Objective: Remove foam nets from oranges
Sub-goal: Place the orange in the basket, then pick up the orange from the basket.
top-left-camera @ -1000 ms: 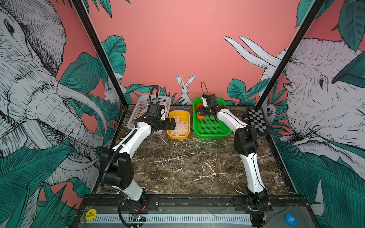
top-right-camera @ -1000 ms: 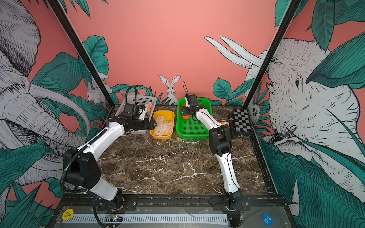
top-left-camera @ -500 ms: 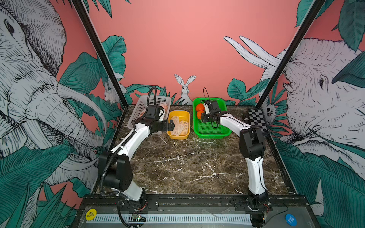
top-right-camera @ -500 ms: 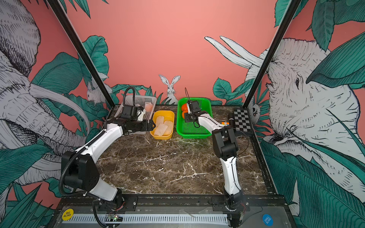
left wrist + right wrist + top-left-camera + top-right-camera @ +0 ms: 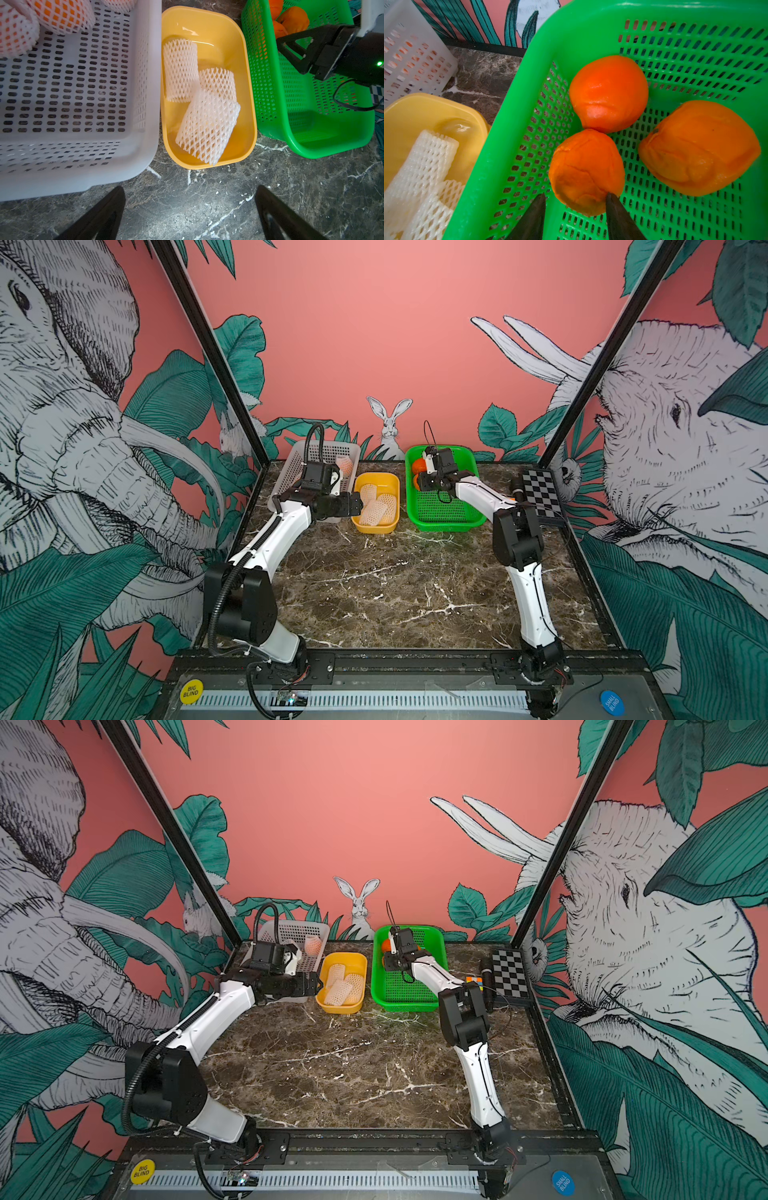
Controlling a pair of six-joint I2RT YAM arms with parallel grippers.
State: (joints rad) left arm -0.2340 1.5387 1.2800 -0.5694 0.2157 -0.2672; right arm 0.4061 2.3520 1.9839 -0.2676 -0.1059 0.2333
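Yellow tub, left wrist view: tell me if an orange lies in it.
No, the yellow tub holds only three empty foam nets.

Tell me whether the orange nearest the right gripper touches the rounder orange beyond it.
Touching. The right wrist view shows the near orange meeting the rounder orange, with no green basket showing between them.

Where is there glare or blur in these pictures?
Left wrist view: sharp, white glare spot on the yellow tub wall. Right wrist view: softer, the oranges slightly blurred, glare on the same tub. Both top views: evenly lit, wide-angle, frame posts splay outward.
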